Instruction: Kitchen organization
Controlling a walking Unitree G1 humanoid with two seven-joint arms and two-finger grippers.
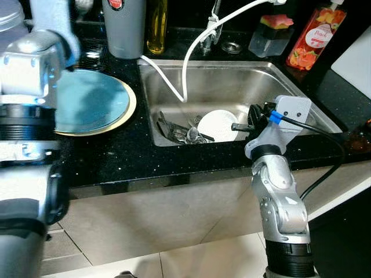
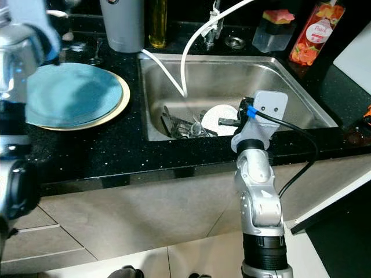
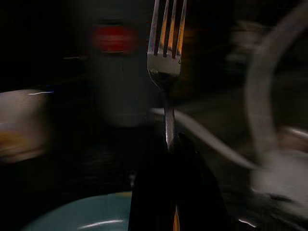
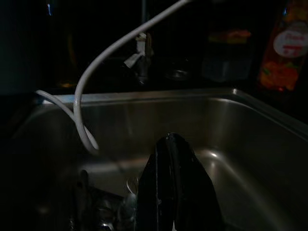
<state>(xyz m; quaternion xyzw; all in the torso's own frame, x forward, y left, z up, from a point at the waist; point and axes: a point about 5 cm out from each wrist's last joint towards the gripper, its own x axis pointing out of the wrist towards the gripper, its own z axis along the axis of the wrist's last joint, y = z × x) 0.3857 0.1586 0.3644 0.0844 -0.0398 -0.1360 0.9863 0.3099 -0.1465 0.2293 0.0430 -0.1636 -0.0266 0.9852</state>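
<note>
My left gripper (image 3: pixel 169 144) is shut on the handle of a metal fork (image 3: pixel 166 57), tines pointing away, above the teal plate (image 3: pixel 96 216) on the counter. That teal plate (image 1: pixel 93 101) rests on a yellow-rimmed plate left of the sink (image 1: pixel 232 75). In the sink lie a white plate (image 1: pixel 217 124) and a pile of cutlery (image 1: pixel 179 133). My right gripper (image 1: pixel 243 126) hangs over the sink's front edge beside the white plate, its fingers (image 4: pixel 163 192) shut with nothing between them.
A white hose (image 1: pixel 191 52) loops from the tap into the sink. Behind the sink stand a grey canister (image 1: pixel 123 29), an oil bottle (image 1: pixel 156 26), a clear container (image 1: pixel 271 35) and an orange soap bottle (image 1: pixel 316 37). The black counter (image 1: pixel 133 156) ends above a tiled floor.
</note>
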